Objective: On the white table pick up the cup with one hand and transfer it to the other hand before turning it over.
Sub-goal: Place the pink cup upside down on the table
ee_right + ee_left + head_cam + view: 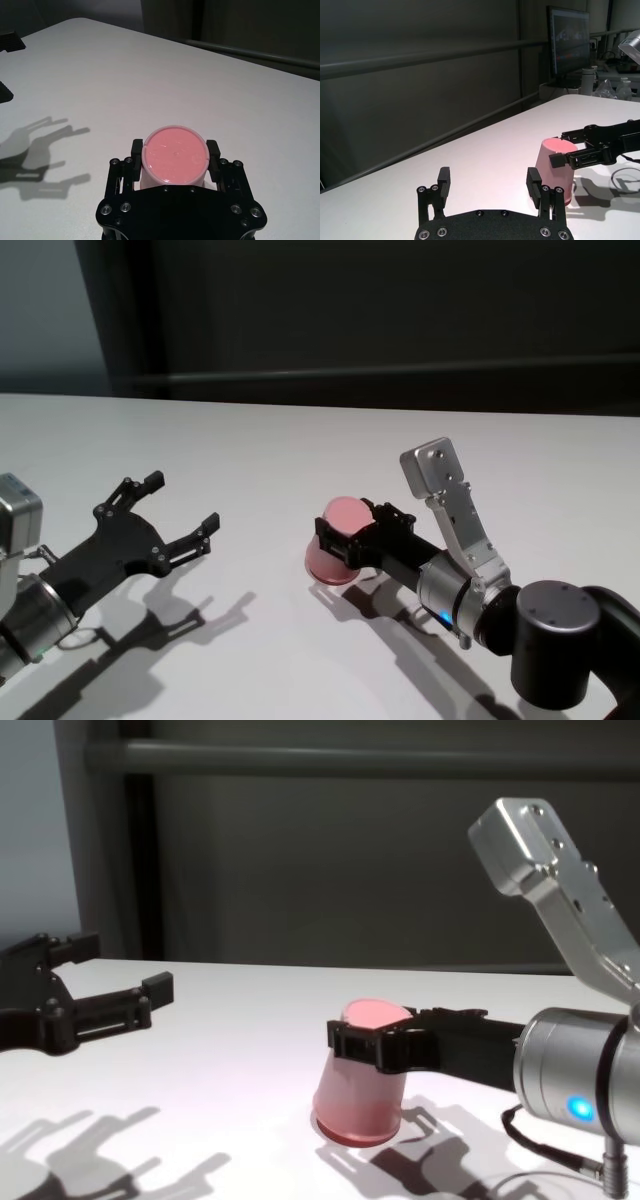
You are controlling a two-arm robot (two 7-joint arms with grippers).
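The salmon-pink cup stands upside down on the white table, closed base up and wide rim down, leaning slightly. My right gripper is shut on its upper part, one finger on each side, as the right wrist view shows around the cup. My left gripper hovers open and empty to the left of the cup, its fingers pointing toward it with a clear gap between. From the left wrist view the cup sits beyond the left gripper.
A dark wall with a horizontal rail runs behind the table's far edge. In the left wrist view a monitor and bottles stand past the table's far end. Bare tabletop lies between the two grippers.
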